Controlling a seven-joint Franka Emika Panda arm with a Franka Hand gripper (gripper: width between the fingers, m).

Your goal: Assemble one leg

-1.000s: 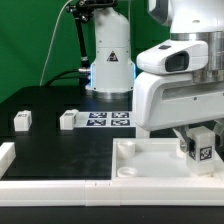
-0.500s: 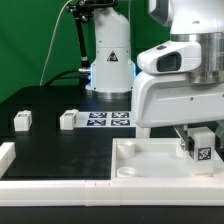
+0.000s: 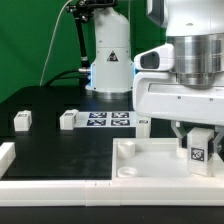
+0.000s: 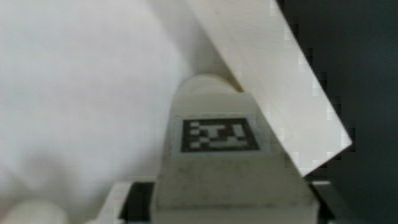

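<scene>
My gripper (image 3: 198, 137) is shut on a leg (image 3: 198, 148), a small white block with a black-and-white tag, and holds it upright over the right side of the large white tray-like part (image 3: 140, 163). In the wrist view the held leg (image 4: 217, 140) fills the middle between the fingers (image 4: 135, 200), with the tray's white surface (image 4: 89, 90) and its rim behind it. Two more legs, one (image 3: 22, 121) at the exterior view's left and one (image 3: 68, 119) nearer the middle, lie on the black table.
The marker board (image 3: 108, 120) lies flat behind the tray. A white rail (image 3: 40, 185) runs along the table's front edge. The robot base (image 3: 110, 60) stands at the back, with a green backdrop behind.
The gripper has turned about its vertical axis, with the leg still held over the tray.
</scene>
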